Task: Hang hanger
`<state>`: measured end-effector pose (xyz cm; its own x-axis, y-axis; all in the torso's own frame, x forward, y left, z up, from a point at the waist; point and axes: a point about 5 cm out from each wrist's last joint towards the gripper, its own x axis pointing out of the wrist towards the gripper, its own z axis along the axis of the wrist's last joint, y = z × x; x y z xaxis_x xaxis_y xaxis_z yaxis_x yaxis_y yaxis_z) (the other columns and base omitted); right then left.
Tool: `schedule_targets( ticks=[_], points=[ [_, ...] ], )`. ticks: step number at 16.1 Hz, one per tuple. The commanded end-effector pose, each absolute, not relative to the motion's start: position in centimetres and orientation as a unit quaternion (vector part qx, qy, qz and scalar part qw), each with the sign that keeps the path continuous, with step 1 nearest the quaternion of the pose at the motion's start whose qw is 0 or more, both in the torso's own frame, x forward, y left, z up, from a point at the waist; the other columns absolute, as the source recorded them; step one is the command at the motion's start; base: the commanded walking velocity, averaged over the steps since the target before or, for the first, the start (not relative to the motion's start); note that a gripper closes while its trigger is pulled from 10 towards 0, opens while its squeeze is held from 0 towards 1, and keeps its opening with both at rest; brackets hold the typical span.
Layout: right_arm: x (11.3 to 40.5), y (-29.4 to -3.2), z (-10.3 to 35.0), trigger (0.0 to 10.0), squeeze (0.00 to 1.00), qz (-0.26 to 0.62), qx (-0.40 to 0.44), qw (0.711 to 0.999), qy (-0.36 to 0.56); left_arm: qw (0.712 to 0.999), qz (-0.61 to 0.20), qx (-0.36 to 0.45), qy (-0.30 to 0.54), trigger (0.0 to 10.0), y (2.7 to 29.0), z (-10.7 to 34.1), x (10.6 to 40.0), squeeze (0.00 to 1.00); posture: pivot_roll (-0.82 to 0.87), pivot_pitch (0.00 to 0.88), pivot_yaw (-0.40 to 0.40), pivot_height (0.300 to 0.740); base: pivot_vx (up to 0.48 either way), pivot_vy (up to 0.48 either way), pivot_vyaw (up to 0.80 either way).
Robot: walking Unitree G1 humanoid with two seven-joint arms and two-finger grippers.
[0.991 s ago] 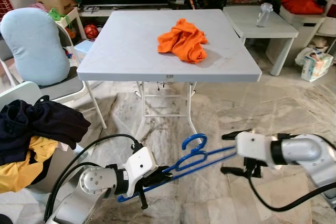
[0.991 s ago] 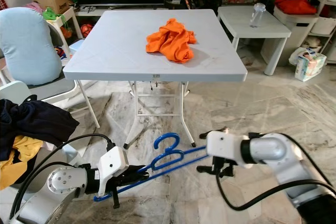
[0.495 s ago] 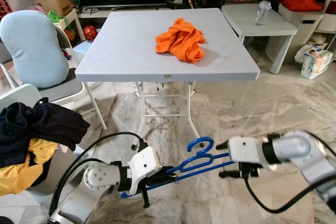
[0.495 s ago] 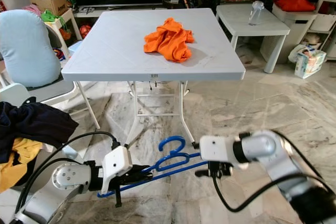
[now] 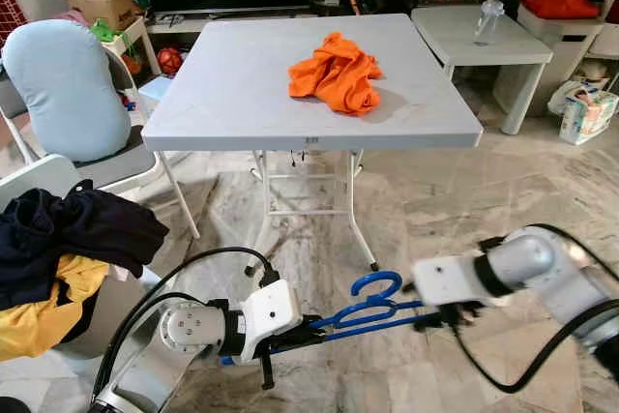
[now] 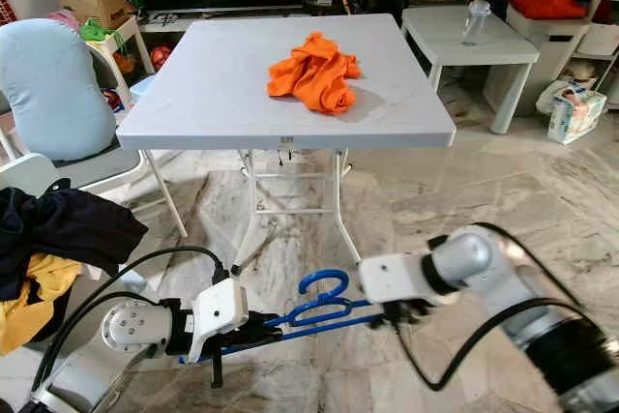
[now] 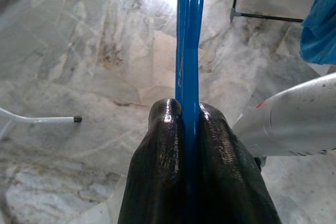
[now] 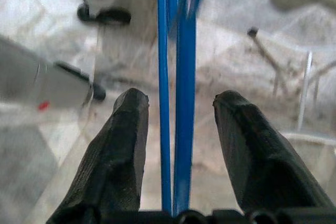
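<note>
A blue plastic hanger (image 5: 372, 303) hangs low over the marble floor, hook up, stretched between my two arms. My left gripper (image 5: 298, 333) is shut on its left end; in the left wrist view the two black fingers (image 7: 165, 129) pinch the blue bar (image 7: 189, 35). My right gripper (image 5: 441, 314) is at the hanger's right end and looks blurred. In the right wrist view it (image 8: 181, 100) stands open, with the hanger's blue bars (image 8: 178, 51) running between the fingers and a gap on each side.
A white folding table (image 5: 232, 94) stands ahead with an orange garment (image 5: 336, 73) on it. A chair heaped with dark and yellow clothes (image 5: 68, 239) is at my left, a blue-cushioned chair (image 5: 63, 84) behind it. A small white table (image 5: 464, 41) with a bottle (image 5: 486, 21) is at the back right.
My right gripper has dropped lower and slid in over the hanger's right end. The hanger has sunk a little. The left gripper keeps its hold.
</note>
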<state>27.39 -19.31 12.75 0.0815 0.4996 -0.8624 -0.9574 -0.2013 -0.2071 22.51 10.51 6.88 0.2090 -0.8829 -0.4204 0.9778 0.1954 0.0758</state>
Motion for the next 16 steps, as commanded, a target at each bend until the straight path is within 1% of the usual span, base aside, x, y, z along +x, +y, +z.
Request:
schedule_targets(
  ticks=[1, 3, 6, 8, 12, 15, 16],
  points=[
    [27.6, -19.4, 13.1, 0.0, 0.0, 0.636, -0.467, 0.558, 0.258, 0.754, -0.616, 0.178, 0.143, 10.0, 10.6, 6.9, 22.7, 0.0, -0.05, 0.0, 0.032, 0.74, 0.0, 0.0, 0.0],
    [27.8, -19.8, 13.0, 0.0, 0.0, 0.631, -0.475, 0.554, 0.264, 0.754, -0.616, 0.178, 0.142, 10.0, 10.6, 6.8, 22.6, 0.0, -0.05, 0.0, 0.031, 0.74, 0.0, 0.0, 0.0],
    [27.6, -19.5, 12.7, 0.0, 0.0, 0.636, -0.468, 0.552, 0.268, 0.753, -0.617, 0.178, 0.143, 10.0, 10.6, 6.7, 22.5, 0.0, -0.05, 0.0, 0.033, 0.74, 0.0, 0.0, 0.0],
    [27.4, -19.9, 12.4, 0.0, 0.0, 0.634, -0.474, 0.543, 0.282, 0.752, -0.618, 0.182, 0.142, 10.0, 10.6, 6.7, 22.4, 0.0, -0.05, 0.0, 0.033, 0.74, 0.0, 0.0, 0.0],
    [27.4, -20.1, 12.3, 0.0, 0.0, 0.634, -0.472, 0.541, 0.287, 0.752, -0.617, 0.183, 0.142, 10.0, 10.7, 6.6, 22.5, 0.0, -0.05, 0.0, 0.032, 0.74, 0.0, 0.0, 0.0],
    [27.3, -20.3, 12.0, 0.0, 0.0, 0.632, -0.468, 0.545, 0.291, 0.758, -0.61, 0.189, 0.136, 10.0, 10.7, 6.5, 22.7, 0.0, -0.05, 0.0, 0.032, 0.74, 0.0, 0.0, 0.0],
    [27.3, -20.3, 11.9, 0.0, 0.0, 0.63, -0.464, 0.552, 0.29, 0.761, -0.605, 0.19, 0.133, 10.0, 10.8, 6.6, 22.8, 0.08, -0.04, 0.0, 0.03, 0.74, 0.0, 0.0, 0.0]
  ],
)
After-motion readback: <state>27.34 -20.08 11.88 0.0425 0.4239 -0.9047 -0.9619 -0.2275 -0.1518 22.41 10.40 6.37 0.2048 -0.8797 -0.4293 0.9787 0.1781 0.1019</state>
